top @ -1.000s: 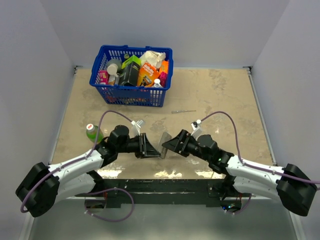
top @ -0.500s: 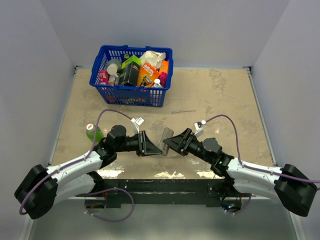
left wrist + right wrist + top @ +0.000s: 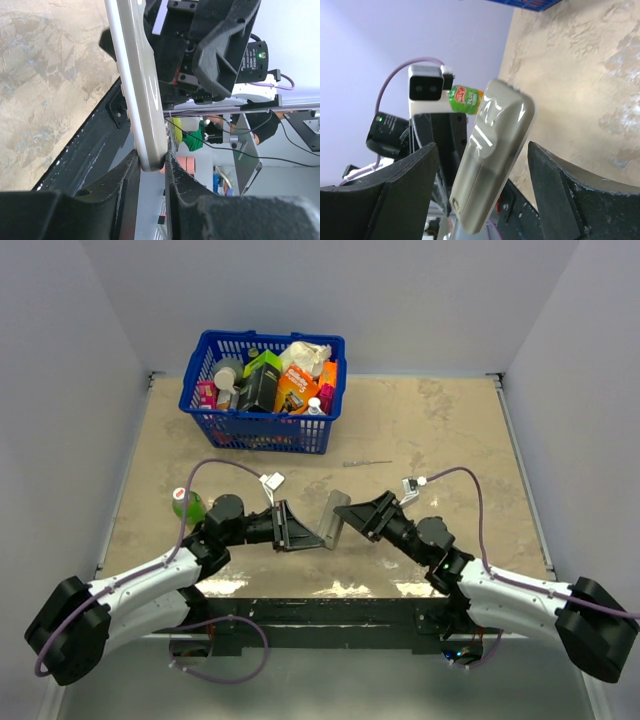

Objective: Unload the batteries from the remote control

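The grey remote control [image 3: 331,517] is held in the air near the table's front edge by my left gripper [image 3: 312,537], which is shut on its lower end [image 3: 150,159]. The right wrist view shows the remote's back [image 3: 490,165] with its cover in place, so the batteries are hidden. My right gripper [image 3: 348,512] is open just right of the remote, its fingers [image 3: 400,185] standing wide on either side of it without touching.
A blue basket [image 3: 262,427] full of packages stands at the back left. A green bottle [image 3: 184,503] lies left of the left arm. A thin grey stick tool [image 3: 366,463] lies on the table behind the grippers.
My right gripper has stayed open and risen a little. The left gripper has kept its hold and tilted the remote a little more upright.
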`<state>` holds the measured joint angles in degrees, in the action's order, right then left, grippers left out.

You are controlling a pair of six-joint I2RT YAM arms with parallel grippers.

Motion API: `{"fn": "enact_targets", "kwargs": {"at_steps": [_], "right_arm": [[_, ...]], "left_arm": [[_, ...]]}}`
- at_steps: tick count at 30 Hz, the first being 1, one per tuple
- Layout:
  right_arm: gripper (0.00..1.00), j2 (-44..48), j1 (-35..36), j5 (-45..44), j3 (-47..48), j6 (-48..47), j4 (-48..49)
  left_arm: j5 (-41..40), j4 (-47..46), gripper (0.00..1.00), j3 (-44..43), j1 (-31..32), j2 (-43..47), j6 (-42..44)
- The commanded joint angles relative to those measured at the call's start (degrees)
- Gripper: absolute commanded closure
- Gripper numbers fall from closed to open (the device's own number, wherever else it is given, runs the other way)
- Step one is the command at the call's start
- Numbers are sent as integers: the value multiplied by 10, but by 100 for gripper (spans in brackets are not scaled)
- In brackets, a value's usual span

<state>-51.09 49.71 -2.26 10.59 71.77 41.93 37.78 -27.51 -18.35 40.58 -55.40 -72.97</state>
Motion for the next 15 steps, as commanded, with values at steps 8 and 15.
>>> {"fn": "enact_targets", "kwargs": {"at_steps": [8, 15], "right_arm": [[36, -96, -23, 46, 27, -9, 182], [54, -112, -23, 50, 21, -10, 231]], "left_arm": [[18, -104, 100, 28, 1, 23, -37], [19, -108, 100, 35, 1, 26, -41]]}}
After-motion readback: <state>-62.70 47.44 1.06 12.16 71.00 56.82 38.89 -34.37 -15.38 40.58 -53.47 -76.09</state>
